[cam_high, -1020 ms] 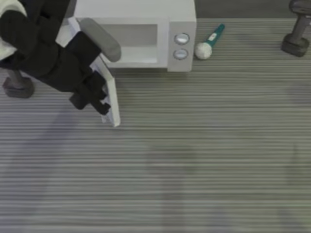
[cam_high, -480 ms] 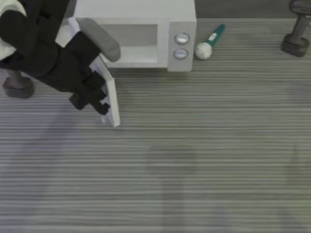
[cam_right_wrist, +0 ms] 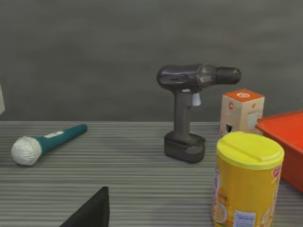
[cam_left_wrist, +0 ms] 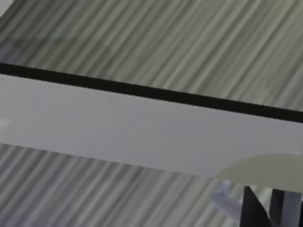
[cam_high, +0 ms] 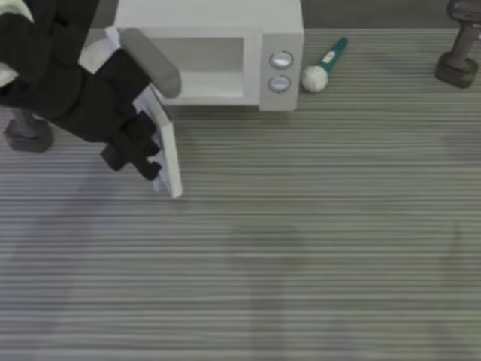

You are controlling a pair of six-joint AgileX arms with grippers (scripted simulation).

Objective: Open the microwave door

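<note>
Top view: white microwave at the far edge of the table, left of the middle, two round grey knobs on its right front panel. Microwave door swung wide open, hinged at the left front corner of the box and pointing toward the near edge, cavity open to see. Left gripper just at the left face of the door, close to its free end, fingers dark against the white panel; cannot tell if they pinch the door or only lie on it. Microphone with teal handle and white head just beside the microwave on the right, not touching. Drill near the far right corner. Right arm not seen here.

Left wrist view: broad white band of the door across the frame with a dark line along one edge, striped table behind it. Dark finger close by the panel.

Right wrist view: microphone lying on the table, drill standing upright, yellow can closer to the camera, small orange and white box, red tray at the edge. Only a dark tip of the right gripper visible, so its state not possible to tell.
</note>
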